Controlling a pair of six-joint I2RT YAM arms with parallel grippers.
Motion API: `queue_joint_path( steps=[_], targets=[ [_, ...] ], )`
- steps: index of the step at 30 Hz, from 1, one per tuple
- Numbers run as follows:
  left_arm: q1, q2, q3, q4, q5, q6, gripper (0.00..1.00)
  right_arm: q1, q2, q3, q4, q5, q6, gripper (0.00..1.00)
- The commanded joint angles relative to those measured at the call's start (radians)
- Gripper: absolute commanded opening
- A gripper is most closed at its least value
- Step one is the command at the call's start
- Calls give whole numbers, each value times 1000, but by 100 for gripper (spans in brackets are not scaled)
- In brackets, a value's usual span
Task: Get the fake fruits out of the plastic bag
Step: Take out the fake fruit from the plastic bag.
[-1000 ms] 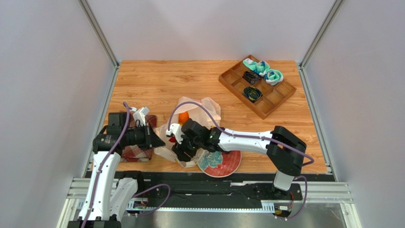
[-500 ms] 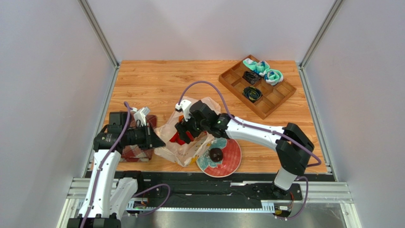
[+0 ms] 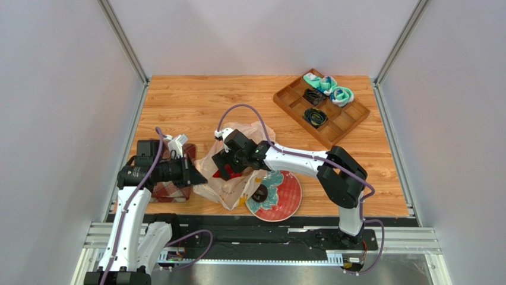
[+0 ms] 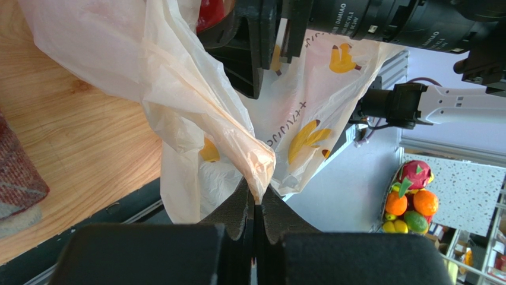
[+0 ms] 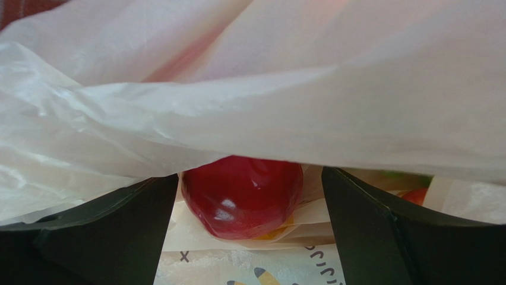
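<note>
Where the left arm reaches over the red plaid cloth (image 3: 169, 191), the left gripper (image 3: 190, 172) is pinched tight on a fold of the plastic bag (image 3: 228, 185), its two fingers pressed together on the thin film in the left wrist view. The bag lies crumpled on the wooden table (image 3: 190, 104) just right of the cloth, its cream sheet printed with yellow banana marks, and its near corner overlaps the edge of the teal-and-red plate (image 3: 286, 202). The right gripper (image 3: 223, 166) hangs over the bag's mouth with its jaws spread wide; in the right wrist view a glossy red round fruit (image 5: 240, 196) sits between the two dark fingers (image 5: 368, 237) under a flap of plastic, with a gap showing on each side. A sliver of green and another bit of red show deeper in the bag, at the right. A dark purple-black round fruit (image 3: 259, 194) rests on the plate. Well apart, at the far right, sits a wooden compartment tray (image 3: 345, 123) holding small bundles.
</note>
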Motion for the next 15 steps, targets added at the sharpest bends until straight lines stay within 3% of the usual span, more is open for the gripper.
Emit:
queue_joint_path(
  steps=[1,4,5,8,15],
  targets=[
    [9,-4,-6,19,25,7,0,5,21,1,0,-11,30,96],
    [12,-4,-5,22,24,7,0,5,29,19,23,3,-2,71],
    [12,-4,-6,23,25,7,0,5,26,33,26,-7,-36,57],
    [13,2,-6,31,28,7,0,-6,-16,89,17,-75,-89,40],
    [16,50,7,122,19,-42,0,-11,-273,94,-36,-197,-272,32]
  ],
)
